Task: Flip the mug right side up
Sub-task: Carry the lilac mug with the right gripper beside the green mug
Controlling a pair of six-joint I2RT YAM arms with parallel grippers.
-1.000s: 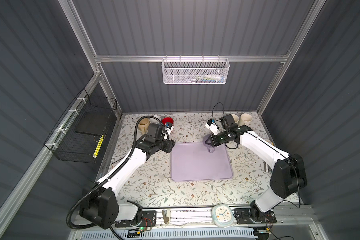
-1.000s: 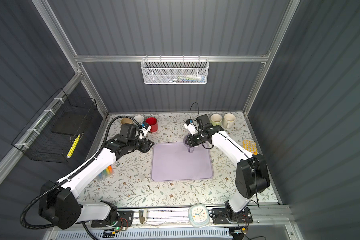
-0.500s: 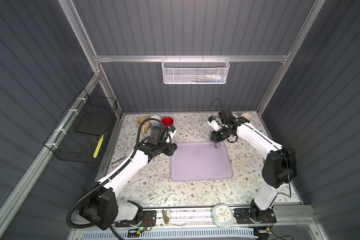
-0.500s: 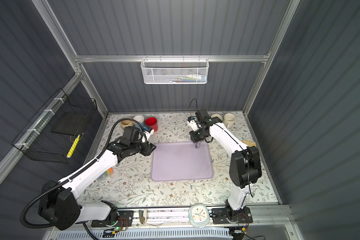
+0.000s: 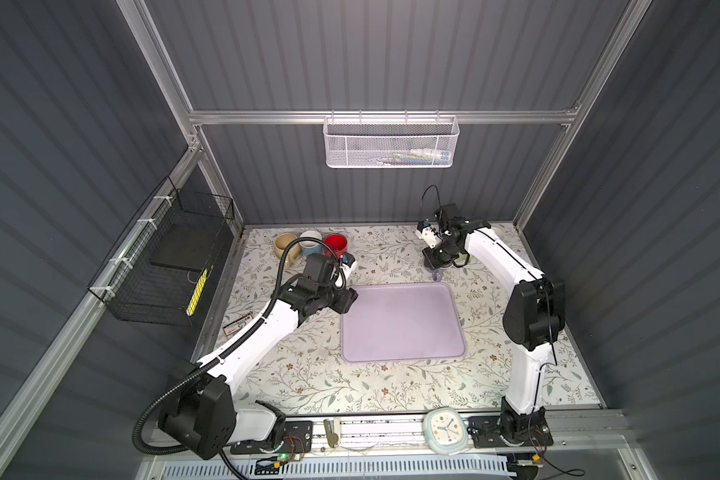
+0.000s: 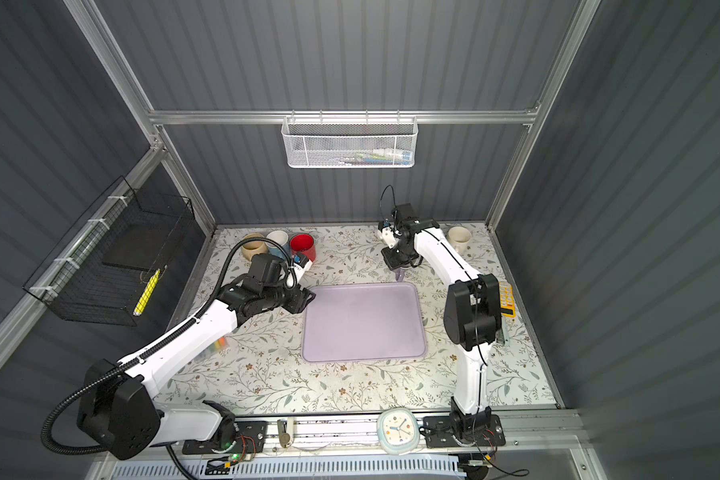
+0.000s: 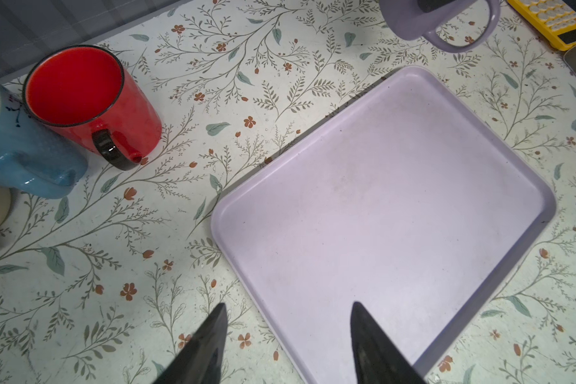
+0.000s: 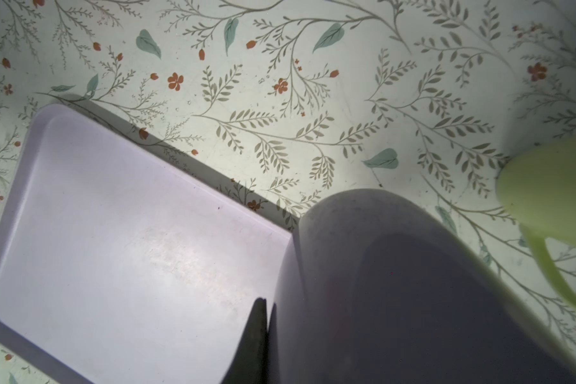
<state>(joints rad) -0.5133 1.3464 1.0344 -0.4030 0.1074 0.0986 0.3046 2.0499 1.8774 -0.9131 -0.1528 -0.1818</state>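
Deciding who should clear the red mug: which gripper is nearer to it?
Left. The left gripper, open, hovers just in front of the red mug; the right gripper is beyond the far corner of the tray, shut on the lilac mug.

Right gripper (image 5: 436, 267) seemingly grips lilac mug (image 5: 438, 276) just beyond the tray (image 5: 400, 324)

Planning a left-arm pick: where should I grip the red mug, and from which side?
Probably pinch the rim wall of the red mug from above, one finger inside, on the side away from the blue mug. It stands upright, mouth open, and the blue mug crowds the other side; the black handle looks a narrower hold.
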